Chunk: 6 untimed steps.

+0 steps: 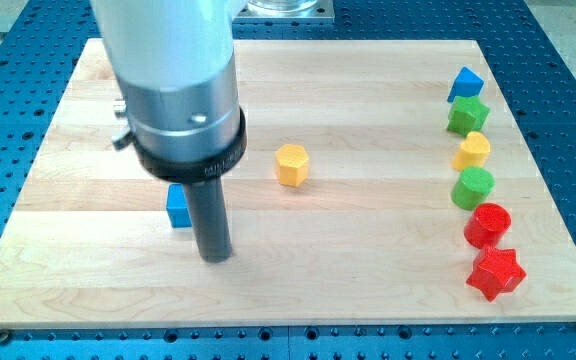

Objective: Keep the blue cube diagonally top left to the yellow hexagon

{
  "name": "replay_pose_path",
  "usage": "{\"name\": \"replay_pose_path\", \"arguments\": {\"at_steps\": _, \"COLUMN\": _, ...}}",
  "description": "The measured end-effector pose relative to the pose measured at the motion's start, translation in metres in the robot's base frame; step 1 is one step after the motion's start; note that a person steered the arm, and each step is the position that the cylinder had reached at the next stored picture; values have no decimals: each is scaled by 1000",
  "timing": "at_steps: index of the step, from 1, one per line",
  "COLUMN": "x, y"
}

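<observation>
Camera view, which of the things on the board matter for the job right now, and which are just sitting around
For the job:
- blue cube, partly hidden by the rod
- yellow hexagon
- my tip, just right of and below the blue cube

Lying about, in a column at the view's right:
- blue block
- green star
- yellow block
- green cylinder
- red cylinder
- red star

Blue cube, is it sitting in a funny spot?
Yes. The blue cube sits lower left of the yellow hexagon, not upper left. My tip is just right of it, slightly lower. Nothing looks tipped or broken.
</observation>
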State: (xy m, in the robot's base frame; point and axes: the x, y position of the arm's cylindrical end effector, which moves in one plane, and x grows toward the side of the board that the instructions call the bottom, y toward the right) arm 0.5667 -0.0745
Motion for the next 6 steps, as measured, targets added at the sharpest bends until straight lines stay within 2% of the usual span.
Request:
{"name": "replay_pose_path", "arguments": {"at_steps": 1, "x": -34, "y": -44}}
{"name": "replay_pose_path", "arguments": {"at_steps": 2, "x": -127, "y": -37}}
{"name": "replay_pose_path", "arguments": {"at_steps": 3, "x": -156, "y": -28}}
{"name": "replay_pose_path", "arguments": {"at_steps": 4, "x": -123, "y": -59}}
{"name": "replay_pose_path", "arguments": {"at_steps": 5, "x": -189, "y": 15}}
{"name": "replay_pose_path", "arguments": {"at_steps": 6, "x": -233, "y": 85}}
